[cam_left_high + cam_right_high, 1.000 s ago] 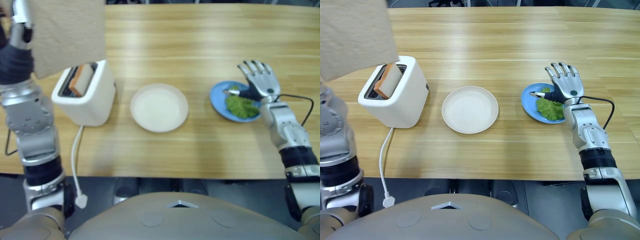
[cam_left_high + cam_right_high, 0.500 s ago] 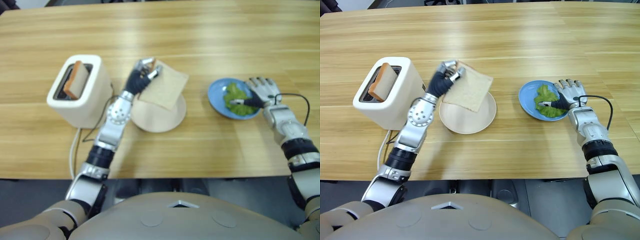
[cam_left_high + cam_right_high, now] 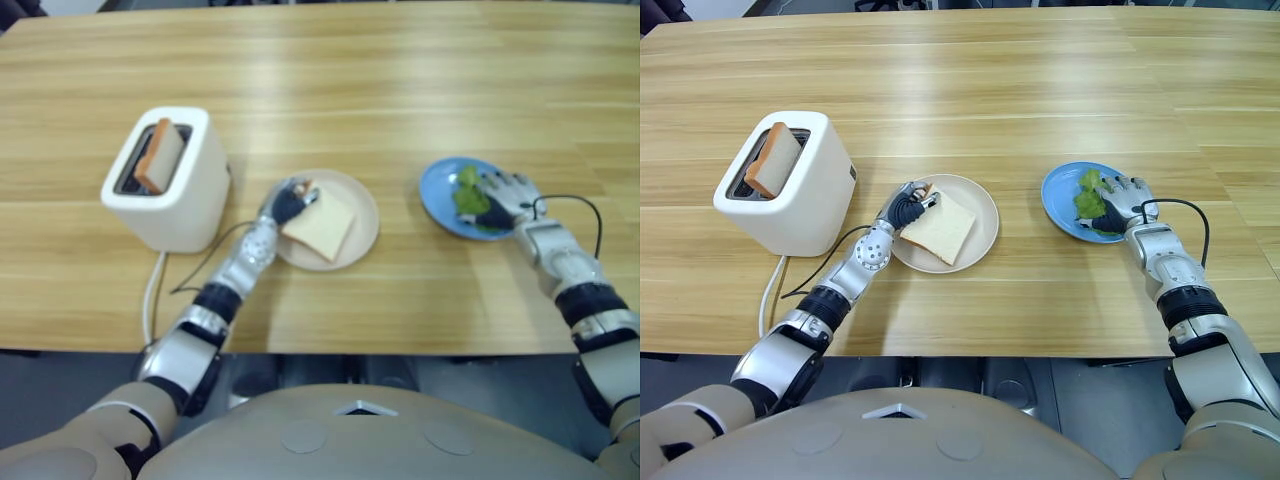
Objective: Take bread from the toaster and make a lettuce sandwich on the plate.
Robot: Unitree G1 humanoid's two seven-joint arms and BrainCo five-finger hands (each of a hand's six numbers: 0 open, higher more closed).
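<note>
Gripping one corner of the bread slice (image 3: 940, 230) with the left hand (image 3: 905, 208), fingers curled shut on the crust. Lying flat on the cream plate (image 3: 987, 212) just to the right of that hand, wholly inside the rim. Well off to the left of the same hand, on the wooden surface (image 3: 970, 90): the white toaster (image 3: 800, 215), upright, with a second slice (image 3: 764, 160) standing tilted in its slot. Trailing from the toaster's base toward the near edge of the surface, a white cord (image 3: 764, 300). Resting the right hand (image 3: 1120, 203) on the blue plate (image 3: 1053, 195), fingers open over the lettuce (image 3: 1087, 197). Under and just left of that hand, the green leaves, all within the blue plate. Looping away to the right of the right wrist, a thin black cable (image 3: 1185, 201). Both plates well apart, not touching.
</note>
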